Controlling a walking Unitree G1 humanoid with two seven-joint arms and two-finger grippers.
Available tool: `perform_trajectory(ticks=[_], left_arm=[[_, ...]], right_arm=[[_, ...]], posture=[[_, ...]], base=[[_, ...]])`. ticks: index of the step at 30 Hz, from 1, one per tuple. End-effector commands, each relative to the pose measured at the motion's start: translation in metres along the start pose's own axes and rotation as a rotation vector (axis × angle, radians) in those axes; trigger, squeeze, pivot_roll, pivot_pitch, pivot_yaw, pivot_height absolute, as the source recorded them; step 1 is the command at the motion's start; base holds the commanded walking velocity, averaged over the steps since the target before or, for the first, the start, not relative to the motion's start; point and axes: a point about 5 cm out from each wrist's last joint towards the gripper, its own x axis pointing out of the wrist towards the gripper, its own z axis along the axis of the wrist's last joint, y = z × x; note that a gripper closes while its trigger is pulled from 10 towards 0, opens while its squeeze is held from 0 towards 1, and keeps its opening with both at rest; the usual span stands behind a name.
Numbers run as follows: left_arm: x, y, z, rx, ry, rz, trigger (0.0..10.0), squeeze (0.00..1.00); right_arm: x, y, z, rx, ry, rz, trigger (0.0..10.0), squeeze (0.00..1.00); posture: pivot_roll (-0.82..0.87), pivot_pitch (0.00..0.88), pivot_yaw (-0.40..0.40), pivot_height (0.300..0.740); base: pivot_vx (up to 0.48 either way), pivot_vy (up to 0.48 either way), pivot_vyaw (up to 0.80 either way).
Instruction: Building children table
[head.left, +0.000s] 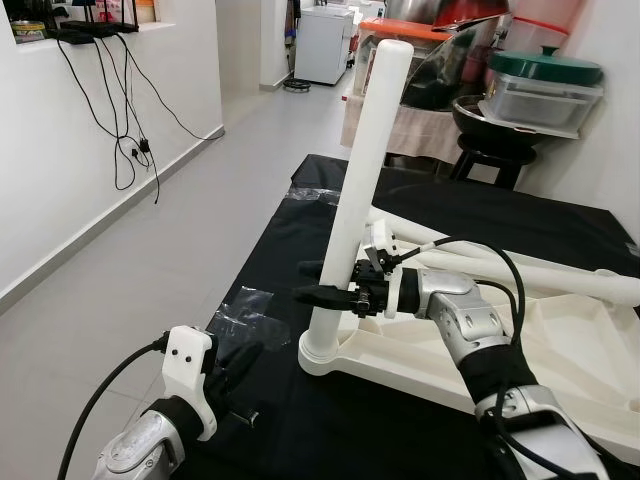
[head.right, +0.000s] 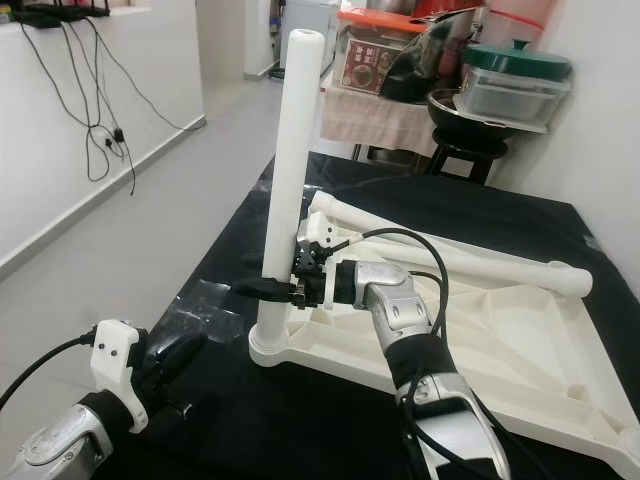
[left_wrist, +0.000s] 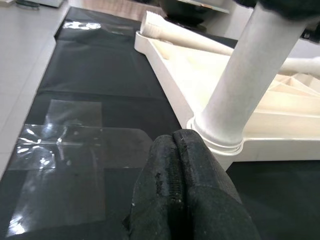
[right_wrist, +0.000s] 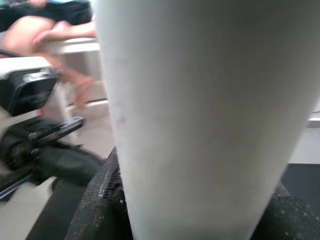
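We find the left gripper (head.left: 238, 372) low over the black sheet (head.left: 280, 250), fingers pressed together, holding nothing, near the leg's base. Rightward, the white table leg (head.left: 360, 190) stands upright in a corner socket of the overturned white tabletop (head.left: 560, 350). The right gripper (head.left: 322, 283) clamps that leg's lower part; its grip appears firm, though the wrist view is blurred.

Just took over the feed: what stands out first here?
A tall white table leg stands upright in the corner socket of the upturned white tabletop, which lies on a black-covered table. The right gripper is closed around the leg low down. The left gripper, fingers together, hovers over the table beside the leg's base.
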Motion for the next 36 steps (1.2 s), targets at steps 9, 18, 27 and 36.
perform_trajectory(ticks=[9,18,27,36], left_arm=[[-0.005,0.001,-0.002,-0.002,0.014,-0.003,10.0,0.00],[-0.001,0.003,-0.002,0.000,0.011,0.006,10.0,0.00],[0.001,0.004,-0.002,-0.003,0.010,0.001,10.0,0.00],[0.001,0.003,-0.002,-0.001,0.009,0.004,10.0,0.00]], right_arm=[[0.009,0.038,-0.063,0.127,0.093,-0.798,0.0,0.00],[0.029,0.037,-0.059,0.162,0.065,-0.589,10.0,1.00],[0.035,0.028,-0.018,0.048,-0.004,-0.234,10.0,0.36],[0.024,0.013,0.004,-0.018,0.036,0.103,10.0,0.00]], posture=[[0.09,0.000,-0.103,0.740],[0.10,0.000,-0.104,0.740],[0.11,0.000,-0.104,0.740],[0.12,0.000,-0.109,0.740]], base=[[0.000,0.000,0.00],[0.000,0.000,0.00],[0.000,0.000,0.00],[0.000,0.000,0.00]])
